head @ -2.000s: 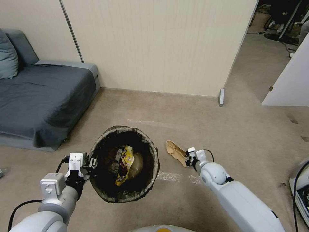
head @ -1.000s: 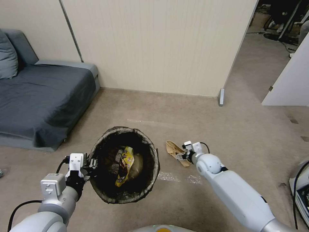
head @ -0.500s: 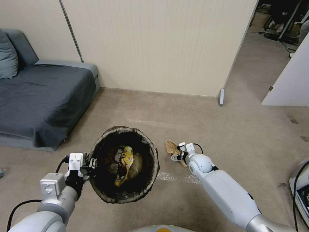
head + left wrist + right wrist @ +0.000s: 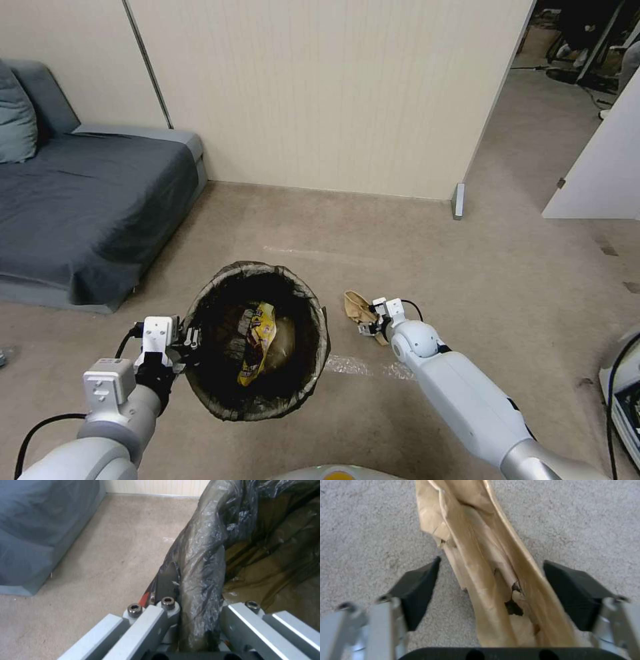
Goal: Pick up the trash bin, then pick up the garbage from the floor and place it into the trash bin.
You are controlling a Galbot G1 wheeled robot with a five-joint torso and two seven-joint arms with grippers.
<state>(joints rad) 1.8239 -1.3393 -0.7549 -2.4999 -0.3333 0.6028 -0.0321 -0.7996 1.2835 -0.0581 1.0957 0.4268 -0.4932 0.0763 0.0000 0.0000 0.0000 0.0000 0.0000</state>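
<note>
The trash bin (image 4: 257, 337) with its crinkly dark liner hangs above the floor (image 4: 413, 247), and my left gripper (image 4: 189, 338) is shut on its rim (image 4: 200, 580). A yellow wrapper (image 4: 257, 340) and other litter lie inside it. The garbage on the floor is a flattened tan paper carton (image 4: 358, 308), just right of the bin. My right gripper (image 4: 371, 321) is low over the carton's near end, open, with its black pads (image 4: 416, 590) on either side of the carton (image 4: 486, 580).
A dark grey sofa (image 4: 80, 207) stands at the left, a beige wall panel (image 4: 320, 93) behind, and a doorway at the right back. Clear tape strips (image 4: 353, 365) lie on the carpet near the bin. A cabled device (image 4: 623, 393) sits at the right edge.
My right arm has reached forward and left until the gripper straddles the carton's near end. The left arm and the bin have stayed in place.
</note>
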